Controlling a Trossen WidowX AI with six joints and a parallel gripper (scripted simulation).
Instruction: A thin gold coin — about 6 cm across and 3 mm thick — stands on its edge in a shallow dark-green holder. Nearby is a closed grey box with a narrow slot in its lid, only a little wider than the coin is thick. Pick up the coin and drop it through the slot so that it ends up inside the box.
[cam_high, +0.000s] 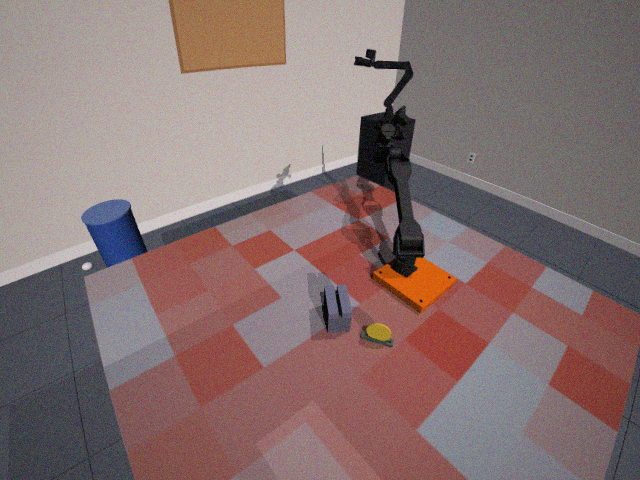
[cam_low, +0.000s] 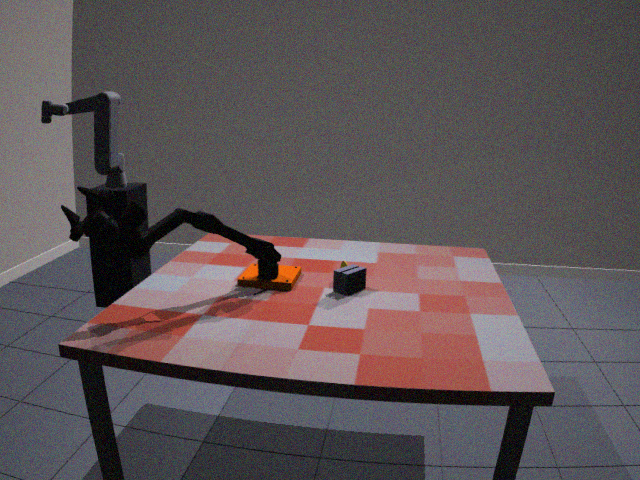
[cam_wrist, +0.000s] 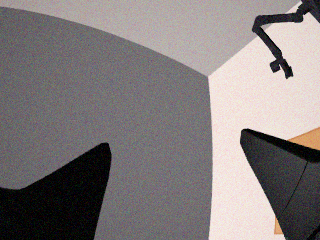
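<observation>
The yellow-gold coin (cam_high: 378, 332) (cam_low: 343, 264) stands on its edge in the low dark-green holder (cam_high: 387, 343). In the exterior view, only the coin's top shows behind the box, and the holder is hidden. The grey box (cam_high: 339, 321) (cam_low: 349, 282) stands beside the holder. Its narrow slot (cam_high: 339, 300) runs along the lid. My gripper (cam_wrist: 178, 143) (cam_low: 71, 198) is open and empty, with its fingers wide apart. It is raised behind my base, far from coin and box. In the top view its fingers are hard to make out against the dark stand.
My arm rises from the orange base plate (cam_high: 431, 281) (cam_low: 245, 280) on the patchwork-topped table (cam_high: 232, 434) (cam_low: 413, 361). A black stand (cam_high: 368, 149) (cam_low: 105, 289) with another arm (cam_high: 398, 90) (cam_low: 102, 136) is behind the table. A blue cylinder (cam_high: 116, 232) is beyond the table's left edge in the top view.
</observation>
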